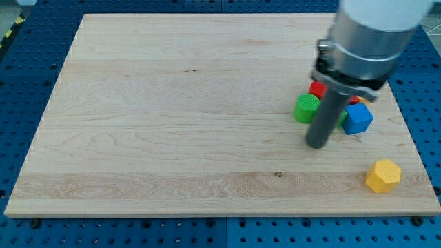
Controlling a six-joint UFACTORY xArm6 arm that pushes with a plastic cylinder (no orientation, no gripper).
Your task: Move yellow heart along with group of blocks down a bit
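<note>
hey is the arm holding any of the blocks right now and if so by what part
Nothing is held. The arm ends in a dark rod; my tip rests on the wooden board, just below the green cylinder block and left of the blue block.

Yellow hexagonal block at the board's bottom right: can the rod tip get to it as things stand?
Probably yes. My tip sits just below the cluster, and bare board lies between it and the yellow hexagonal block.
</note>
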